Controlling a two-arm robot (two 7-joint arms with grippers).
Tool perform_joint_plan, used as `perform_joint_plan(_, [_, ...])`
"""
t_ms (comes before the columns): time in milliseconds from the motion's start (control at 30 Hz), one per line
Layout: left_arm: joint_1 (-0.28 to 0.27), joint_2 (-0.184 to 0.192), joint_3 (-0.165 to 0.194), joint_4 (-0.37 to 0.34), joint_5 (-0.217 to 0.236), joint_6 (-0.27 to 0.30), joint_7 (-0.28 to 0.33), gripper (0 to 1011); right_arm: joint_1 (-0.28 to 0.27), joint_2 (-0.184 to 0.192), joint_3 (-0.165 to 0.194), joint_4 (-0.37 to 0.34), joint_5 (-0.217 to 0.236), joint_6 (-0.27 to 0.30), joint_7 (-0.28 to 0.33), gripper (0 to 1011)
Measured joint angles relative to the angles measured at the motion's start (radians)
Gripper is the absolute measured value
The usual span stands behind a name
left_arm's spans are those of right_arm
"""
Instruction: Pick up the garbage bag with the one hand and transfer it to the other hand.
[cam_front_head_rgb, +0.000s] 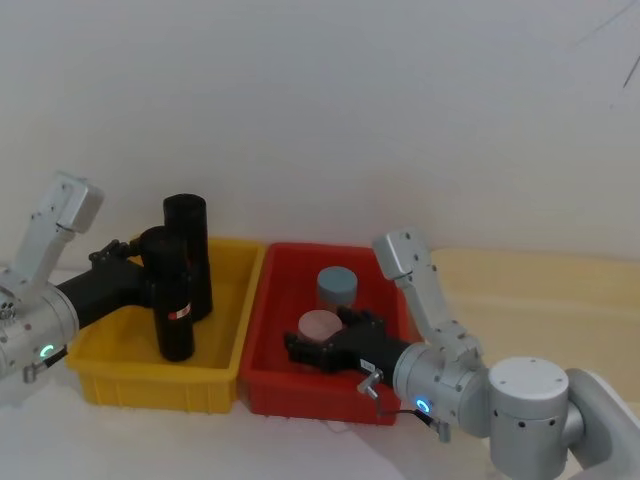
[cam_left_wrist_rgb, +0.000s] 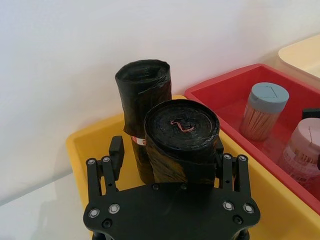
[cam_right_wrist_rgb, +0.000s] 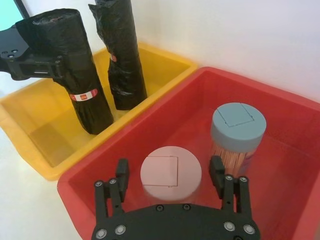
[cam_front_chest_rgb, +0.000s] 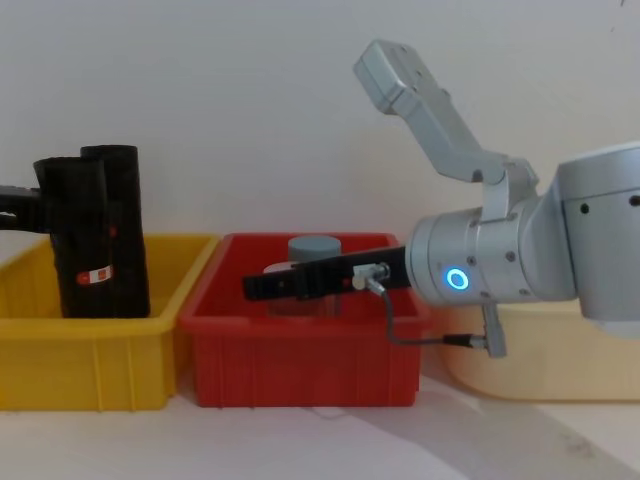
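Fingers (cam_left_wrist_rgb: 116, 150) of my left gripper (cam_left_wrist_rgb: 167, 150) stand spread around the black cylindrical plastic garbage bag roll (cam_front_head_rgb: 172, 300), upright in the left yellow plastic bin (cam_front_head_rgb: 150, 385); my right gripper (cam_right_wrist_rgb: 169, 172) gapes around a pink-lidded jar (cam_front_head_rgb: 320, 325).

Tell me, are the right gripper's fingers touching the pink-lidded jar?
Apart. The right wrist view shows the right gripper holding its fingers either side of the round pink-lidded plastic jar, red plastic bin showing in both gaps.
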Motion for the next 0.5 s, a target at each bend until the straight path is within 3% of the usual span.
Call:
perform_joint_plan(200, [0.000, 0.000, 0.000, 0.000, 0.000, 0.000, 0.000, 947, 0.005, -0.004, -0.002, 0.011, -0.002, -0.006, 0.001, 900])
perform_joint_plan(433, [0.000, 0.000, 0.000, 0.000, 0.000, 0.000, 0.000, 739, 0.009, -0.007, -0.003, 0.021, -0.004, -0.010, 0.003, 676])
perform_joint_plan(500, [0.000, 0.000, 0.000, 0.000, 0.000, 0.000, 0.000, 698, 0.009, -0.007, -0.003, 0.022, -0.004, -0.011, 0.003, 655])
